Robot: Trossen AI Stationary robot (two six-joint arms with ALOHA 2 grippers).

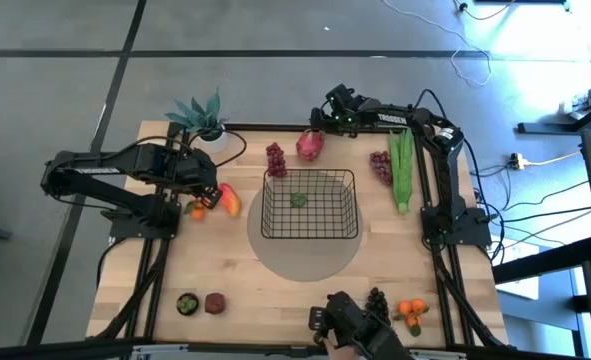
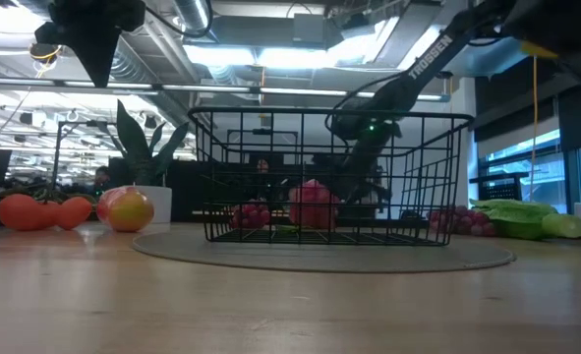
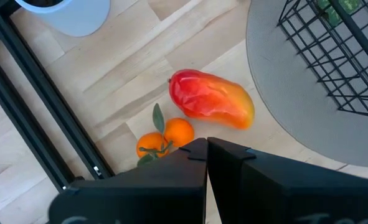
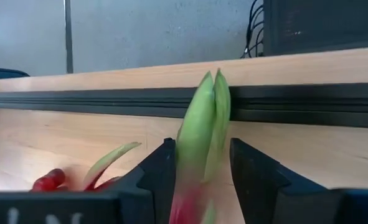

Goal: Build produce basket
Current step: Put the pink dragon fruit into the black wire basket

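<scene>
Right gripper at the table's far edge, fingers straddling the dragon fruit beside the basket: close gently on the body (not the green tips). Left gripper shut above the oranges.

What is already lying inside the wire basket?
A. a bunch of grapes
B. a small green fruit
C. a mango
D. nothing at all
B: from above, only a small green fruit lies on the floor of the basket; the mango and the grapes lie outside it on the table.
</scene>
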